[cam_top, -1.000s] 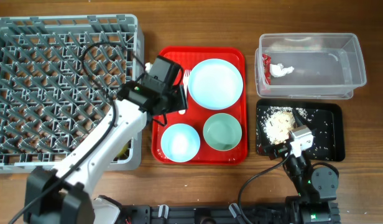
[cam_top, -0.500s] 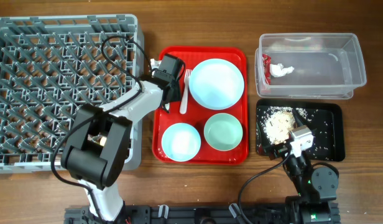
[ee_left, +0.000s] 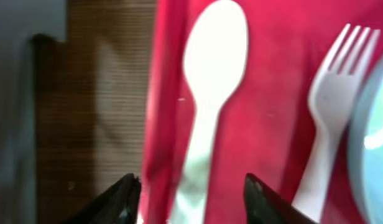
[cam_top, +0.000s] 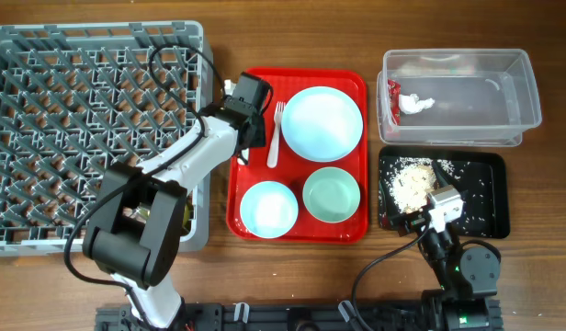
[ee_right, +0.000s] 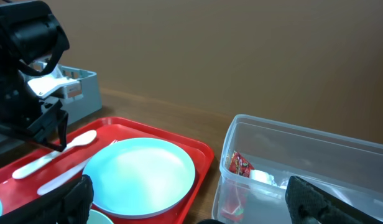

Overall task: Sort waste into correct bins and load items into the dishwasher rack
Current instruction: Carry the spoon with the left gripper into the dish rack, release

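Wooden table (cam_top: pixel 540 276), overhead and wrist views checked. The white plastic spoon (ee_left: pixel 207 93) lies on the red serving tray (cam_top: pixel 297 237), hard against its left rim, directly beneath the left gripper (ee_left: pixel 193 190). Its long axis runs along that rim, bowl end pointing away from the robot and handle passing between the jaws. The jaws stand apart, one on each side of the handle, with no contact visible. The white fork (ee_left: pixel 331 124) lies parallel just to the right, and the pale blue plate (cam_top: pixel 322 123) beyond it. Clearance is judged tight: the raised tray lip sits beside the left finger and the fork is near the right. The dishwasher rack (cam_top: pixel 90 129) lies to the left across a narrow strip of table. The right gripper (ee_right: pixel 191 208) hangs wide open and empty, well apart, so the left arm is much the nearer.
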